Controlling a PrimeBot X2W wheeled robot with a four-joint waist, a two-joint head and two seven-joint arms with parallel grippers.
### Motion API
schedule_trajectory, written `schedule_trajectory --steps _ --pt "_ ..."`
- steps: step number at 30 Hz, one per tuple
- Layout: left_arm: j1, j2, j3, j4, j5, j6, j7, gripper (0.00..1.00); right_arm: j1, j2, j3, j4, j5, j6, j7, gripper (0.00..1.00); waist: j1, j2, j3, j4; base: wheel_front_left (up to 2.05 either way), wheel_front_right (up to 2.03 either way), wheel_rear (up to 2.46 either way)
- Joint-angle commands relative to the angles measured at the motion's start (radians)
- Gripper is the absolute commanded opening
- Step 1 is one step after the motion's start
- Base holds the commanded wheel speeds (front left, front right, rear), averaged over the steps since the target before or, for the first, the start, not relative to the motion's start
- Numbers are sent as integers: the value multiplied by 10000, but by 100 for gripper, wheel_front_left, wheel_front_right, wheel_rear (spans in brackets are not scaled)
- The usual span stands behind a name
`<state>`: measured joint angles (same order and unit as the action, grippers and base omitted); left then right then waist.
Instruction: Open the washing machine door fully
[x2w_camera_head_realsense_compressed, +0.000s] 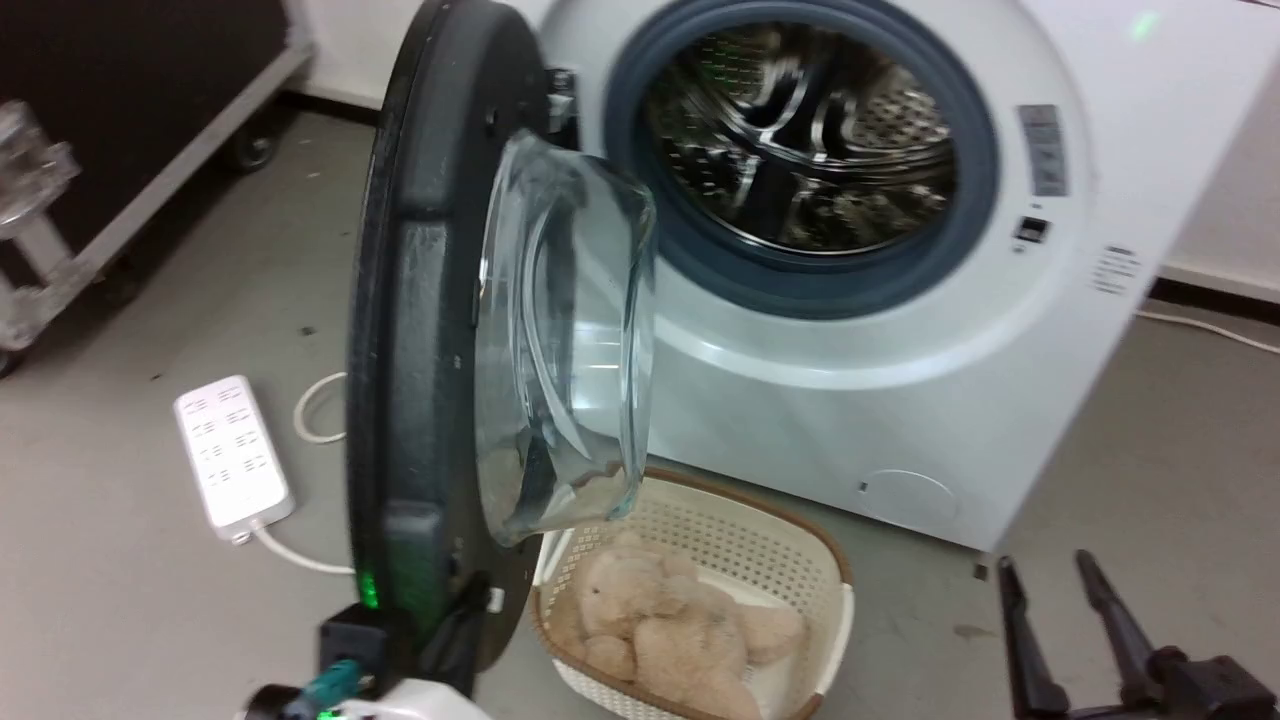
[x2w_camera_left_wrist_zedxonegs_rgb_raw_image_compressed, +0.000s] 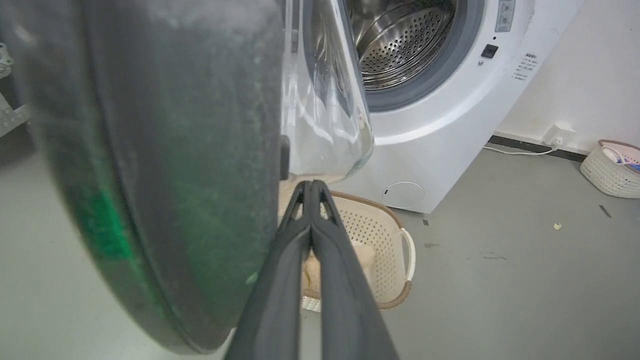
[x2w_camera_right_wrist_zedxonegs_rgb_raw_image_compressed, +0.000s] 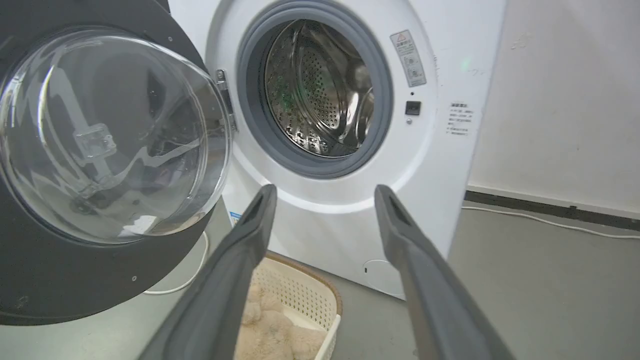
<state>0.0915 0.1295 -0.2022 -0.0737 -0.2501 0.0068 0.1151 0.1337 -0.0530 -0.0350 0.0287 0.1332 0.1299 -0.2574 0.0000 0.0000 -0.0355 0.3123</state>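
The washing machine door (x2w_camera_head_realsense_compressed: 420, 350), a big black disc with a bulging clear glass bowl (x2w_camera_head_realsense_compressed: 565, 340), stands swung out, edge-on to the head view. Behind it the steel drum (x2w_camera_head_realsense_compressed: 800, 130) of the white machine (x2w_camera_head_realsense_compressed: 900, 400) lies exposed. My left gripper (x2w_camera_left_wrist_zedxonegs_rgb_raw_image_compressed: 310, 186) is shut with nothing in it. Its fingers lie close along the door's (x2w_camera_left_wrist_zedxonegs_rgb_raw_image_compressed: 165, 165) inner side at the lower rim; whether they touch it I cannot tell. My left wrist (x2w_camera_head_realsense_compressed: 345, 685) sits just below the door. My right gripper (x2w_camera_head_realsense_compressed: 1045, 575) hangs open and empty at the lower right, well away from the door (x2w_camera_right_wrist_zedxonegs_rgb_raw_image_compressed: 100, 280).
A cream basket (x2w_camera_head_realsense_compressed: 790, 545) holding a beige teddy bear (x2w_camera_head_realsense_compressed: 670, 630) stands on the floor under the door. Left of the door lie a white power strip (x2w_camera_head_realsense_compressed: 232, 455) and its cable. A black wheeled case (x2w_camera_head_realsense_compressed: 150, 120) is at the far left. Another basket (x2w_camera_left_wrist_zedxonegs_rgb_raw_image_compressed: 610, 170) stands by the wall.
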Motion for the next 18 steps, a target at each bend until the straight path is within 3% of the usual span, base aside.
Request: schedule_trajectory --steps 1,11,18 --pt "133 162 202 -52 -51 87 11 0 -73 28 89 58 19 8 -43 100 0 0 -3 296 0 0 0" --pt "-55 930 1498 -105 -522 297 -137 0 -342 28 528 55 -186 8 -43 100 0 0 889 347 0 0 0" --pt "-790 1971 2753 604 -1168 59 -128 0 -728 28 629 -49 -612 8 27 100 0 0 1978 92 0 0 0"
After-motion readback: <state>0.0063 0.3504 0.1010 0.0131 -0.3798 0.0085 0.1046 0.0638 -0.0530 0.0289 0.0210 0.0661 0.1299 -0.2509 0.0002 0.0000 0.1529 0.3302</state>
